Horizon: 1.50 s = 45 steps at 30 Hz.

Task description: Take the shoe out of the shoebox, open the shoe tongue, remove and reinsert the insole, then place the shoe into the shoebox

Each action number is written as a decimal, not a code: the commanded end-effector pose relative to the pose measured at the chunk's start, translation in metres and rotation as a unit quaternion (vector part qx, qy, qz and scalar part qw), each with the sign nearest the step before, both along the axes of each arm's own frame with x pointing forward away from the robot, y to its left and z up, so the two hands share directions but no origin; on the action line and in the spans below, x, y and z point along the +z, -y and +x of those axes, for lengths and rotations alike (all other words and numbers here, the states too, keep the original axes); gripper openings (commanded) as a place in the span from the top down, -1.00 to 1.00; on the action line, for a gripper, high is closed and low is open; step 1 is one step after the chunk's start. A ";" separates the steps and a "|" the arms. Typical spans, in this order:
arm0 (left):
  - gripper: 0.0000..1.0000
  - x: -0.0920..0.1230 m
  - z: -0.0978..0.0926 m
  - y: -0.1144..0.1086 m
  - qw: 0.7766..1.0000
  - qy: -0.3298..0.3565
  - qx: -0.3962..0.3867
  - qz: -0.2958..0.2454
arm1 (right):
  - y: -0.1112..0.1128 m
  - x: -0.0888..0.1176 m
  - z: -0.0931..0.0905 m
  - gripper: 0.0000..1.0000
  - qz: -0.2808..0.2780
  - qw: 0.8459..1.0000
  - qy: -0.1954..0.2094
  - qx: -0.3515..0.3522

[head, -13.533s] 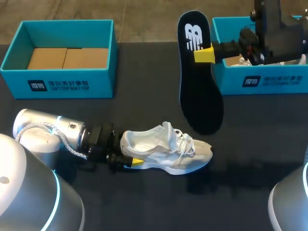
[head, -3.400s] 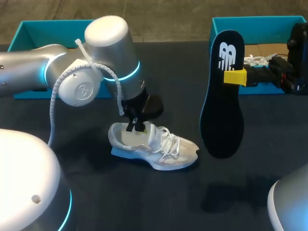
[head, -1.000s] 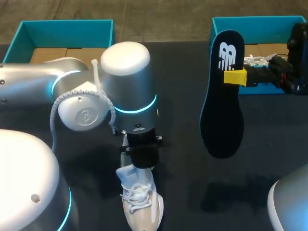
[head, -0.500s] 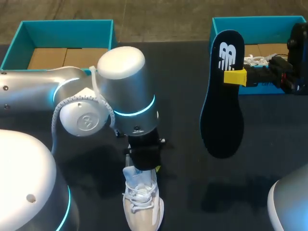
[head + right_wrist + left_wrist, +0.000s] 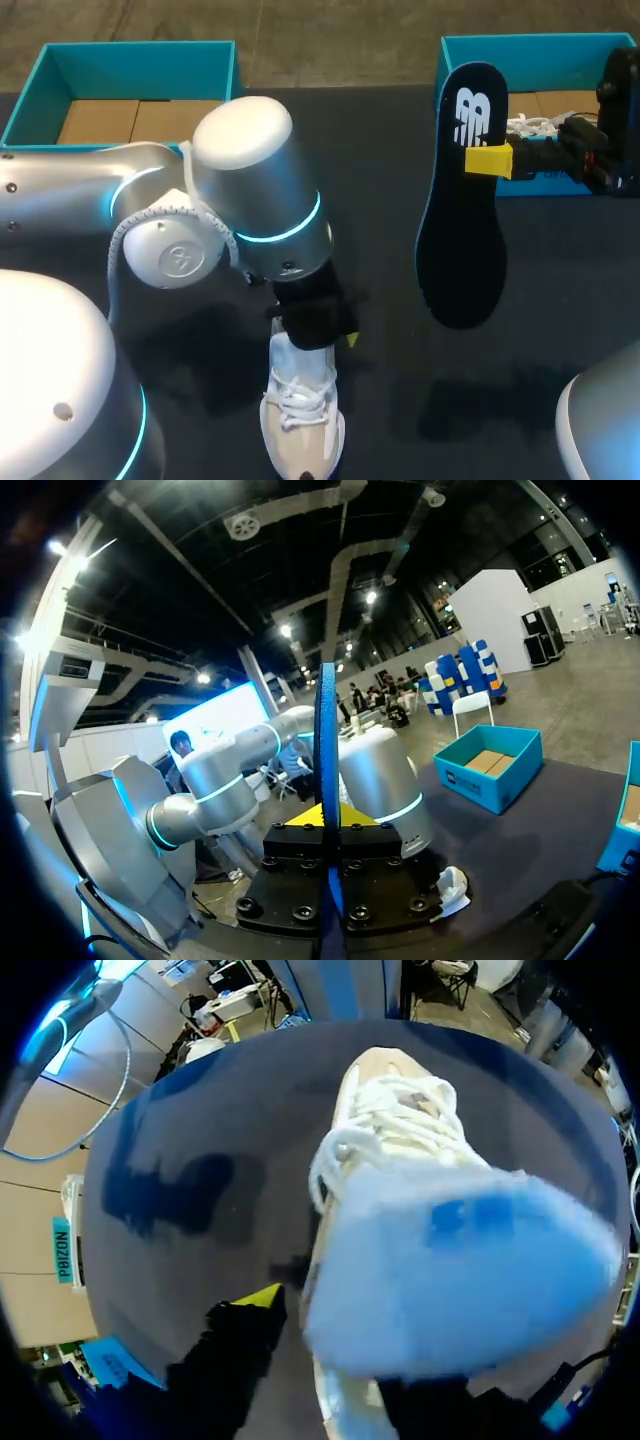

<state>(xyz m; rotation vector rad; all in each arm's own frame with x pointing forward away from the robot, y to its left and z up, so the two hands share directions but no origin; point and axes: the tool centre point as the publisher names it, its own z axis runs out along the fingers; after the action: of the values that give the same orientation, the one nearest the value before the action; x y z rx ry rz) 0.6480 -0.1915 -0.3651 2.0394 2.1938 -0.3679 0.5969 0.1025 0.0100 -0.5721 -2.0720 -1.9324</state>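
Now the left gripper (image 5: 318, 338) is pinching the heel of the shoe (image 5: 300, 425), which is lying on the table (image 5: 400, 400), toe toward me; the right gripper (image 5: 486, 160) is clamping the insole (image 5: 460, 240) in the air before the shoebox (image 5: 540, 42). I am judging the insole toe should be entering first, slowly. Only the right wrist view is showing the insole edge-on in its grip

Your shoe (image 5: 300, 420) is off-white with white laces; insole (image 5: 460, 240) black with a white logo; left shoebox (image 5: 130, 172) and right shoebox (image 5: 545, 40) teal, brown cardboard inside the left; bench (image 5: 400, 380) black; your left arm (image 5: 250, 220) silver with a cyan ring; right hand (image 5: 488, 160) tips yellow.
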 end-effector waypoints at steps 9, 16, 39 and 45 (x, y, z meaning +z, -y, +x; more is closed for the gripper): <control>-1.00 0.070 0.025 -0.021 0.989 0.016 0.056 -0.136 | -0.001 -0.001 0.000 1.00 0.001 1.000 0.000 0.000; -1.00 0.115 0.045 -0.044 0.971 0.009 0.066 -0.229 | -0.001 -0.001 0.000 1.00 0.001 1.000 0.000 0.000; -1.00 0.151 0.054 -0.069 0.927 -0.003 0.062 -0.371 | -0.001 -0.001 0.000 1.00 0.001 1.000 0.000 0.000; -1.00 0.152 0.066 -0.074 0.901 -0.003 0.007 -0.433 | -0.001 -0.001 0.000 1.00 0.001 1.000 0.000 0.000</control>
<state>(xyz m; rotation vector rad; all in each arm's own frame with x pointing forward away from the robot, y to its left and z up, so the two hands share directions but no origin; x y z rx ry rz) 0.7048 -0.1228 -0.2068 1.5457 1.6821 -1.0143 0.5969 0.1025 0.0100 -0.5722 -2.0720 -1.9324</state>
